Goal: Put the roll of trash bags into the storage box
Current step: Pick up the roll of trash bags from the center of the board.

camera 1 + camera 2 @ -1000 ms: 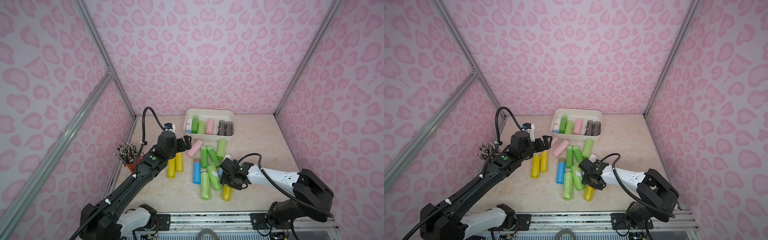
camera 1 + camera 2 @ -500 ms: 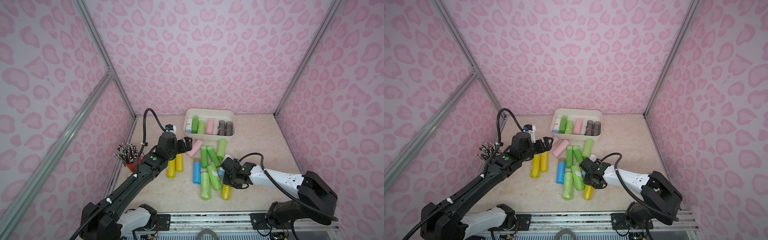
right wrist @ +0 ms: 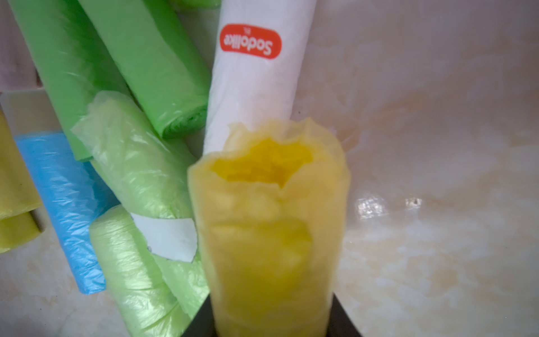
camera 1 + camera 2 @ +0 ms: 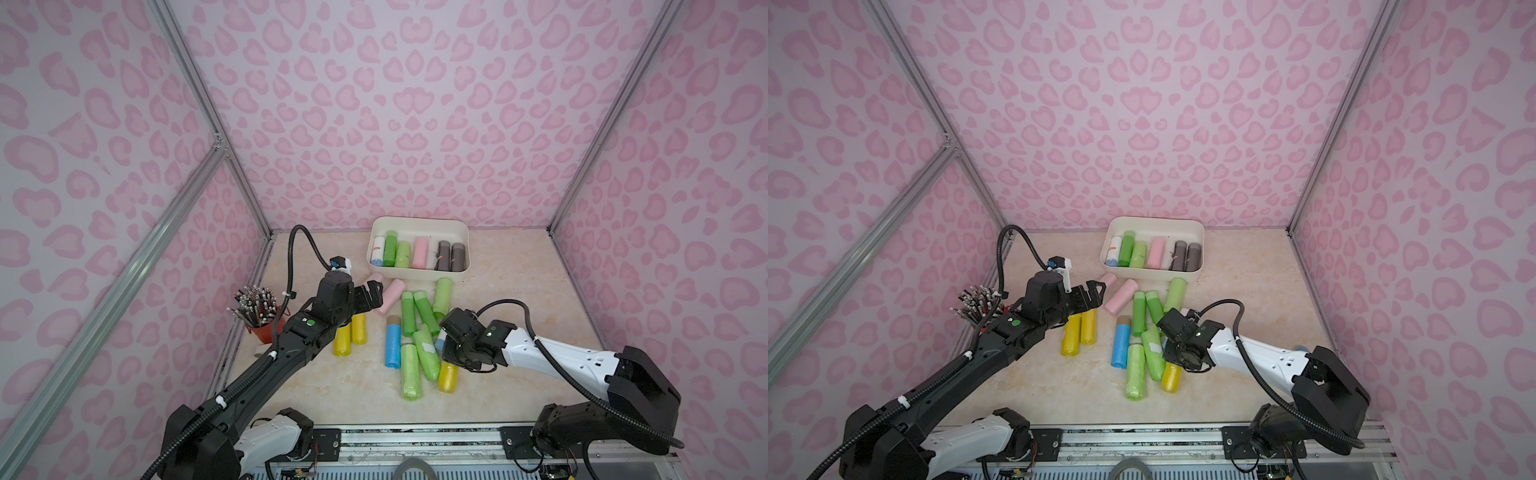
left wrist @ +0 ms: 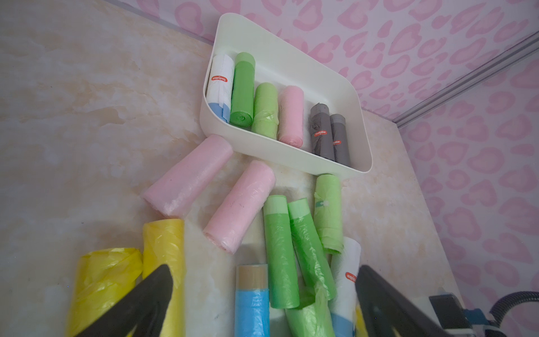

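One storage box, one red cup (pencils too many to count), and eighteen rolls, six boxed.

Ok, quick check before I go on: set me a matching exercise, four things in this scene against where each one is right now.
Things:
1. grey rolls
2. blue roll
3. red pencil cup
4. lone yellow roll

Places:
A. gripped in the right gripper
B. standing at the edge, apart from every roll
C. inside the storage box
D. lying on the table among green rolls

Pairs: 1-C, 2-D, 3-B, 4-A.
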